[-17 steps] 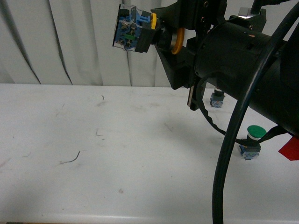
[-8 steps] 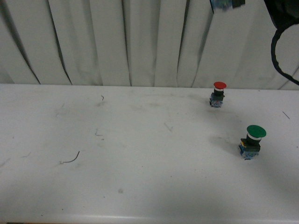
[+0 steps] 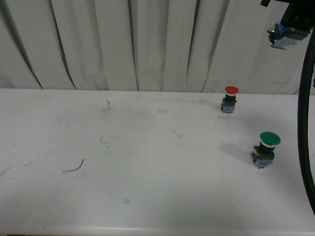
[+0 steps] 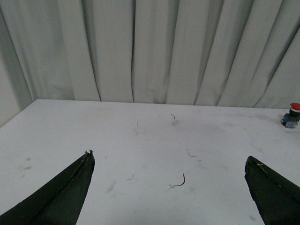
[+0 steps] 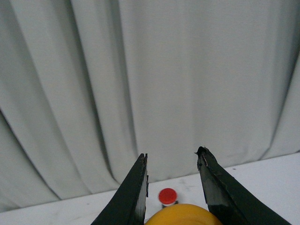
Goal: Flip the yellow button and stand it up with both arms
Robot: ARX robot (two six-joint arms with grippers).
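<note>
My right gripper (image 5: 172,158) is shut on the yellow button, whose yellow cap (image 5: 183,214) shows between the fingers at the base of the right wrist view. In the front view the button's blue-black base (image 3: 284,37) hangs high at the top right, held well above the table by the black right arm (image 3: 298,12). My left gripper (image 4: 168,159) is open and empty, its two black fingertips (image 4: 77,176) spread wide over the white table (image 4: 150,140). The left arm is out of the front view.
A red-capped button (image 3: 230,99) stands at the back right of the table; it also shows in the left wrist view (image 4: 291,115) and right wrist view (image 5: 168,197). A larger green-capped button (image 3: 266,149) stands nearer. A black cable (image 3: 307,123) hangs along the right edge. Curtains (image 3: 123,44) back the table.
The right arm, which filled the front view with the button held sideways, has swung up and to the right; only the button's base and a cable now show at the top right.
</note>
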